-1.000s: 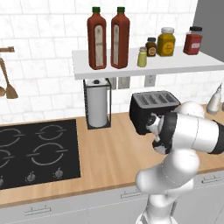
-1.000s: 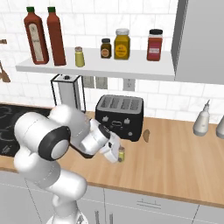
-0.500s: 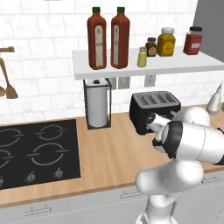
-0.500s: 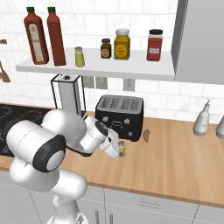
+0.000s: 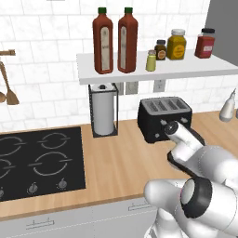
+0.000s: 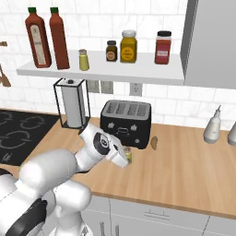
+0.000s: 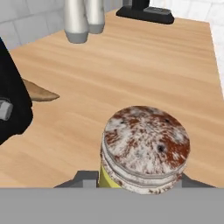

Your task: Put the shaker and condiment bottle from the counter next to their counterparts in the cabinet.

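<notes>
A tiny yellow-green shaker (image 7: 144, 148) with a speckled white and reddish-brown cap stands on the wooden counter (image 6: 184, 161), just in front of the black toaster (image 6: 126, 122). My gripper (image 6: 124, 159) reaches down to it and is shut on the shaker (image 6: 128, 155), one finger on each side. On the white shelf (image 5: 186, 69) stand two reddish-brown green-capped condiment bottles (image 5: 103, 42) side by side. A second small yellow-green shaker (image 5: 151, 61) sits right of the condiment bottles (image 6: 46, 39).
Right of the shelf shaker are a dark brown jar (image 5: 161, 49), a mustard-yellow jar (image 5: 177, 44) and a red jar (image 5: 205, 43). A paper towel holder (image 5: 103, 114) and the black hob (image 5: 37, 162) lie to the left. A pale dispenser bottle (image 6: 213, 129) stands at the counter's far right.
The jaws have closed onto the counter shaker. The arm has swung its elbow lower and nearer the cameras. The shaker is still on the counter.
</notes>
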Controlling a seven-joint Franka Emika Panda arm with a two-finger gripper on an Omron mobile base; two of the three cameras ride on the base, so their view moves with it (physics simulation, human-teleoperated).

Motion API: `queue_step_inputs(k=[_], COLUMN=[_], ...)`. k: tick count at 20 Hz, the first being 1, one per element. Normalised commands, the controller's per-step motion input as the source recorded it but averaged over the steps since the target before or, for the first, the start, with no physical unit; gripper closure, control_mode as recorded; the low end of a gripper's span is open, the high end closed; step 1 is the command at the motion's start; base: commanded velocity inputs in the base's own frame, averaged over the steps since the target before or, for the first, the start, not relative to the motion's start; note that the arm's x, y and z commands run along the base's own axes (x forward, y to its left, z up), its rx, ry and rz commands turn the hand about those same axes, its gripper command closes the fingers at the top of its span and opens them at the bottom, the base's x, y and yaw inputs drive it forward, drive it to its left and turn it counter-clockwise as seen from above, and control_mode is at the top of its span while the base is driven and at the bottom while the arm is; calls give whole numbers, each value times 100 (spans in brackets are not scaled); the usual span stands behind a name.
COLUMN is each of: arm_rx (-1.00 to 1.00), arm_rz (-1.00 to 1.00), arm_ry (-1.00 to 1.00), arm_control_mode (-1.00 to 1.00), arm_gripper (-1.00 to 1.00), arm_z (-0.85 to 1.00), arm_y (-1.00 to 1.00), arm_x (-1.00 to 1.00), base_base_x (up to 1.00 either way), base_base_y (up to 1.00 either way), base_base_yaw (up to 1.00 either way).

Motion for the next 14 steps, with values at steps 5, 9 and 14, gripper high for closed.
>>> queue_step_inputs(k=[5, 9, 14], arm_rx=[0, 0, 0], arm_rz=[20, 27, 31], arm_ry=[0, 0, 0], arm_control_mode=[-100, -100, -100], arm_gripper=[100, 100, 100], arm_z=[59, 66, 55], arm_y=[0, 1, 4], arm_x=[-38, -24, -18], base_base_x=[0, 0, 0], base_base_y=[0, 0, 0], base_base_yaw=[0, 0, 0])
